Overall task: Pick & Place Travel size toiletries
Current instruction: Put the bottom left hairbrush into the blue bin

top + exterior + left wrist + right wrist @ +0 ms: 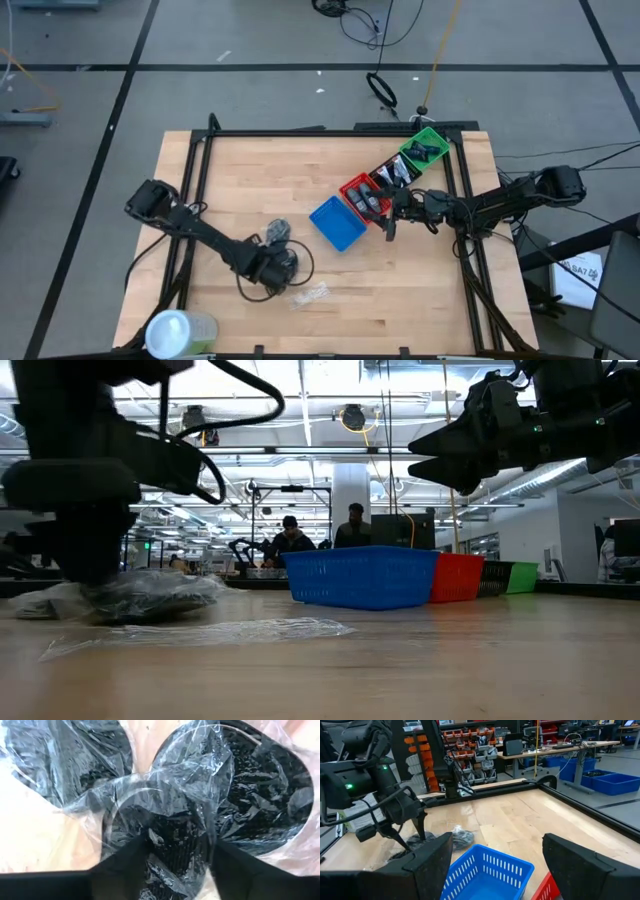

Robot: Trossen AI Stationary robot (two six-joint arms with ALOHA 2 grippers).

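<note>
Down at the table's near-left, the left gripper (pixel 278 262) stands directly over the bagged dark round discs (pixel 170 837), fingers parted astride one disc's plastic, not yet clamped, while the right gripper (pixel 390 228) hangs open over by the bins.

Bright, even overhead light; ceiling lamps (pixel 352 416) flare at twelve o'clock, glare glints on clear wrap (pixel 165 795).
</note>
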